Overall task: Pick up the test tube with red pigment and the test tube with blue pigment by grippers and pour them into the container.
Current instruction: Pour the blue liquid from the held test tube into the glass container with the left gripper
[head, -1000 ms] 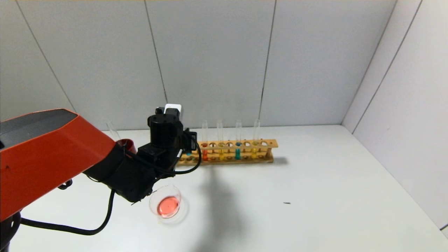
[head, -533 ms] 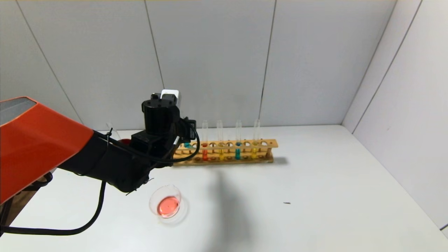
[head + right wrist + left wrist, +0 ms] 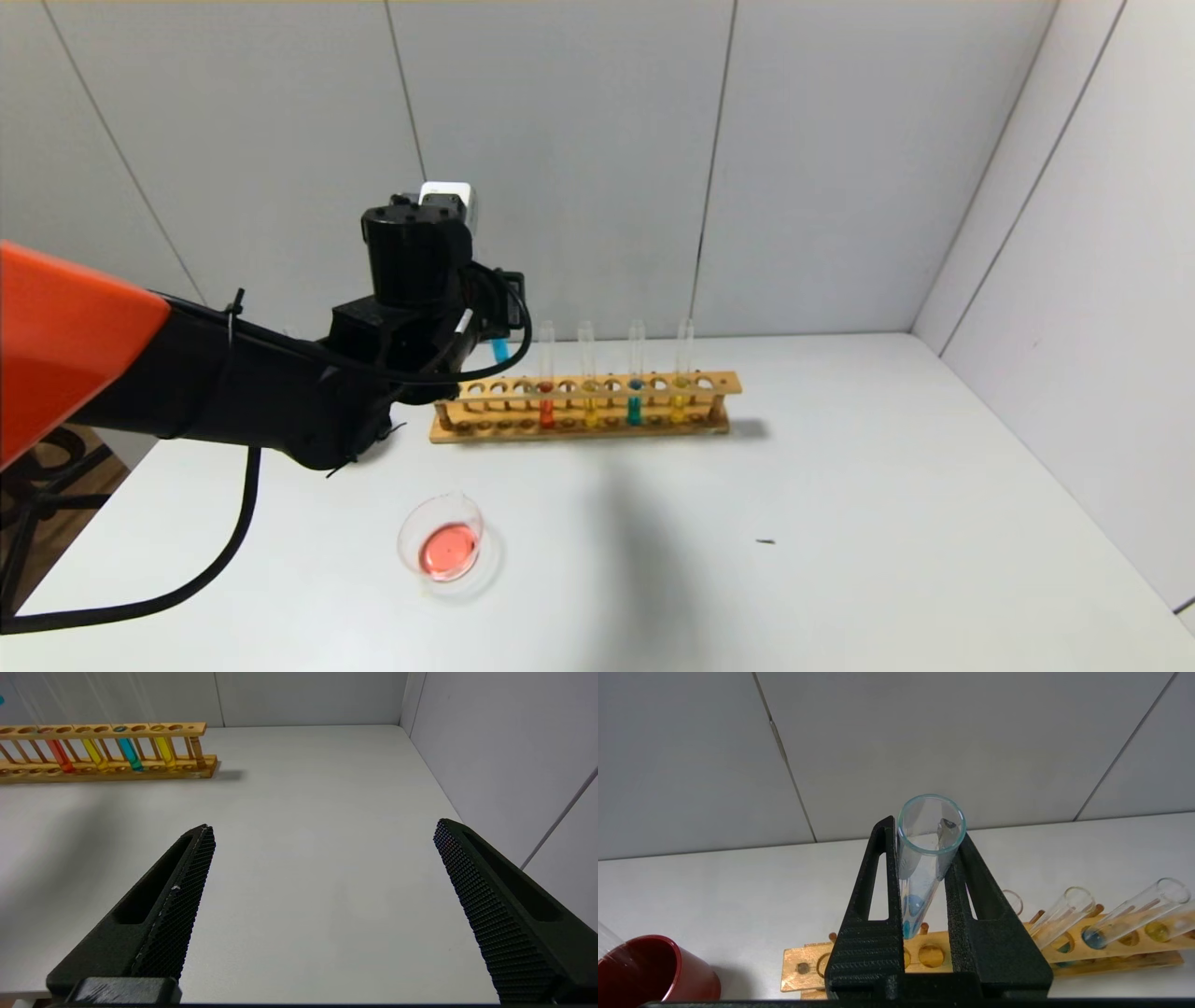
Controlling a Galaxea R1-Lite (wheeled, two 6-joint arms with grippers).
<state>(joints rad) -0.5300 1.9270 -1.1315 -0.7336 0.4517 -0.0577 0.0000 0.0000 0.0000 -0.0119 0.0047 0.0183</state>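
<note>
Left gripper (image 3: 924, 858) is raised above the far-left end of the wooden rack (image 3: 583, 422), fingers clamped on the test tube with blue pigment (image 3: 924, 858); the tube hangs clear of the rack, its blue tip showing just below the gripper in the head view, approx. upright w/ a slight tilt. Test tube with red pigment (image 3: 546, 411) stands in the rack, left of the yellow tubes (image 3: 589, 408); a second blue-filled tube (image 3: 634, 407) stands further right in the rack. Container (image 3: 442, 539), a clear glass dish w/ a pool of pinkish-red liquid in it, sits on the white table (image 3: 840, 523) near side, left of centre, well apart from the rack. Dark red cup (image 3: 654, 970) sits left of the rack. Right gripper (image 3: 322, 905) hovers over bare table at the right, fingers spread wide, holding nothing.
</note>
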